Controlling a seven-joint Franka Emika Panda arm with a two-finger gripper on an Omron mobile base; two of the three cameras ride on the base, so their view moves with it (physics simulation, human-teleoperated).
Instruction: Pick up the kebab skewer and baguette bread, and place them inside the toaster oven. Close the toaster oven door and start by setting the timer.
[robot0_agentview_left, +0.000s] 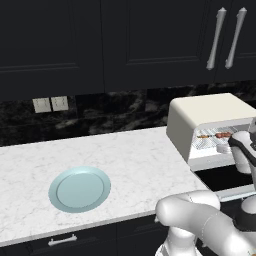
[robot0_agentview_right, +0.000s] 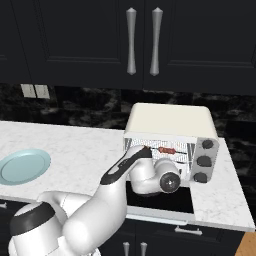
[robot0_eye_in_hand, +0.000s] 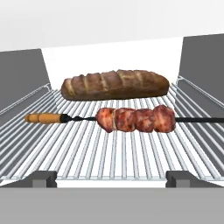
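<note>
Even, flat rendered light from above brightens my view into the toaster oven (robot0_eye_in_hand: 26, 74), its wire rack (robot0_eye_in_hand: 113, 148) crisp and shadowless, while the cabinets (robot0_agentview_left: 60, 40) behind stay dim (no glare, no blur, straight edges).

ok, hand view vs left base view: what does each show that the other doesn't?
Hand view alone: the golden-brown scored baguette loaf lying behind the skewer on the silver wire rack, and the open tool's dark tips.
Left base view alone: the pale blue round plate, the white marble counter, the oven's dropped door.
Both: the meat-threaded kebab skewer inside the cream boxy toaster oven.
</note>
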